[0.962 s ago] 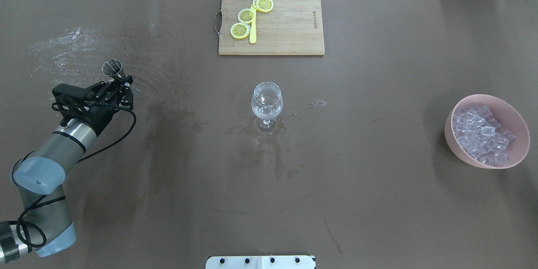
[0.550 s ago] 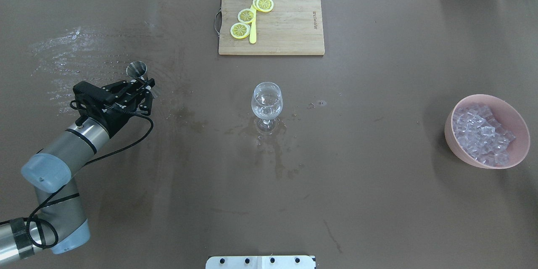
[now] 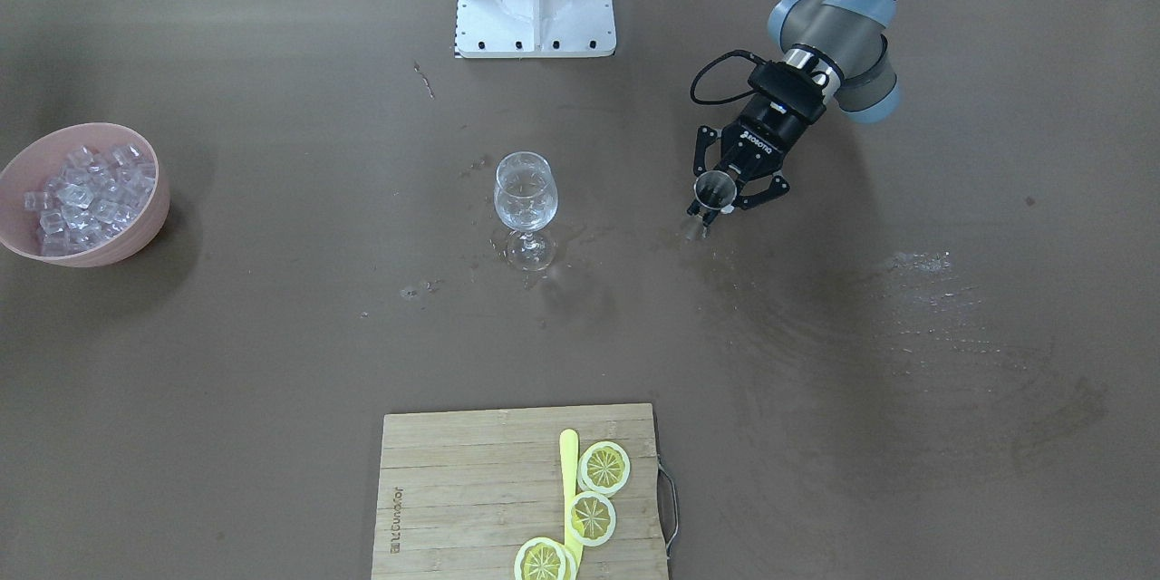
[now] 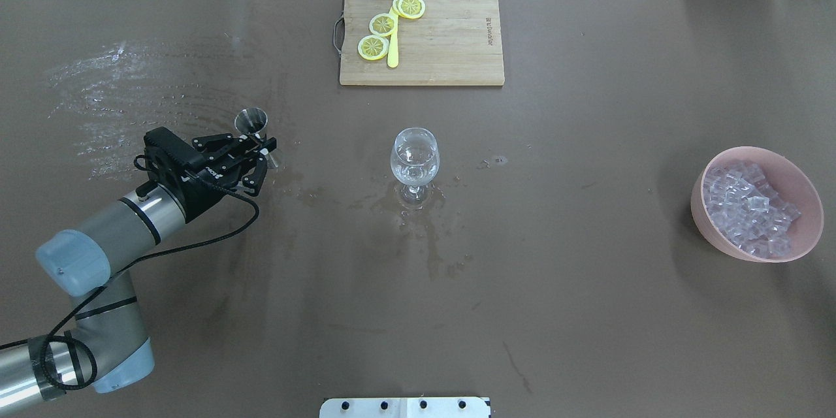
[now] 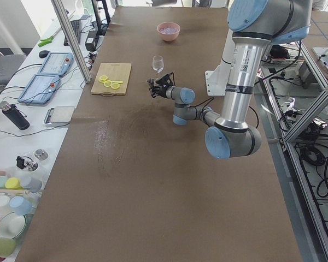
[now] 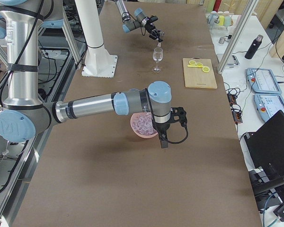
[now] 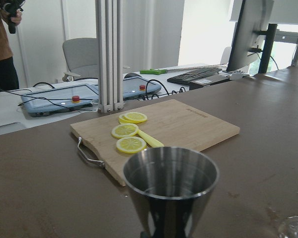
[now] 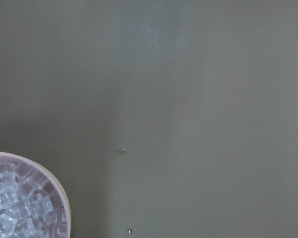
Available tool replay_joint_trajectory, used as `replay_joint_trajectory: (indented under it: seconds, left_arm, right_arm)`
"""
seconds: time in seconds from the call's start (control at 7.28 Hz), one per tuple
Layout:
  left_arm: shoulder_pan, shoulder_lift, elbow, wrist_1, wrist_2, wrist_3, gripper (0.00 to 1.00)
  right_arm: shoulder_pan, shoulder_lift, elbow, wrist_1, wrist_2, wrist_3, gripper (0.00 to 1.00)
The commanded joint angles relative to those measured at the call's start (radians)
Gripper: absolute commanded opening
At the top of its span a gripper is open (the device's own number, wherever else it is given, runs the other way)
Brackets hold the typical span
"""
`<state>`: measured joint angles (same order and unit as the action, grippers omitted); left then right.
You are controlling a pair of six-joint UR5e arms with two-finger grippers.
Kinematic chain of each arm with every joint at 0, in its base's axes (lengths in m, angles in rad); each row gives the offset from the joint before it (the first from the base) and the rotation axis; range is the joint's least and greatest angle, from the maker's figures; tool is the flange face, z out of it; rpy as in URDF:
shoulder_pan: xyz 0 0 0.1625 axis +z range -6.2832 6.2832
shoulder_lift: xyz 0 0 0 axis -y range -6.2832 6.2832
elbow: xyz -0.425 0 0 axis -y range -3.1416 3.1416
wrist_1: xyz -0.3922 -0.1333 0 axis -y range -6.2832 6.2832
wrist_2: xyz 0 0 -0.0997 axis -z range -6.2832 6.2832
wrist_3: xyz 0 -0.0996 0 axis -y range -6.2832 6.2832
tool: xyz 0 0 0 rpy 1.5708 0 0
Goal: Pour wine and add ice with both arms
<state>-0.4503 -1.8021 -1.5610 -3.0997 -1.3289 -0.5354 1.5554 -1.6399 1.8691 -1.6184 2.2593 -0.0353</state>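
My left gripper [image 4: 266, 153] is shut on a steel jigger [image 4: 251, 121], held upright above the table to the left of the wine glass [image 4: 415, 157]. In the front view the gripper [image 3: 725, 201] and jigger [image 3: 714, 188] are right of the glass [image 3: 525, 195]. The left wrist view shows the jigger's open cup [image 7: 171, 183] close up with liquid in it. The ice [image 4: 748, 206] fills a pink bowl [image 4: 708, 228] at the far right. My right gripper [image 6: 164, 141] hangs by the bowl in the exterior right view only; I cannot tell if it is open.
A wooden cutting board [image 4: 457, 39] with lemon slices [image 4: 382, 25] and a yellow knife lies at the table's far side. Wet patches show around the glass's foot [image 4: 418, 209] and at the far left [image 4: 117, 91]. The white base block [image 4: 405, 407] is at the near edge.
My left arm has moved right, toward the wine glass, carrying the jigger upright. The glass, bowl and board have not moved.
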Motion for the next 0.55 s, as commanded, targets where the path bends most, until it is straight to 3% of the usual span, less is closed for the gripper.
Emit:
replay_joint_trajectory:
  seconds: [0.0,0.27,0.41]
  left_arm:
    - [-0.007,-0.005,-0.024,0.010,-0.152,0.069,0.00]
    - [-0.024,-0.020,-0.051,0.077,-0.254,0.195,0.00]
    - [-0.066,-0.022,-0.112,0.192,-0.351,0.198,0.00]
  right_arm:
    - [0.000,0.000,0.001,0.000,0.000,0.000,1.00]
    - [0.000,0.000,0.001,0.000,0.000,0.000,1.00]
    - [0.000,0.000,0.001,0.000,0.000,0.000,1.00]
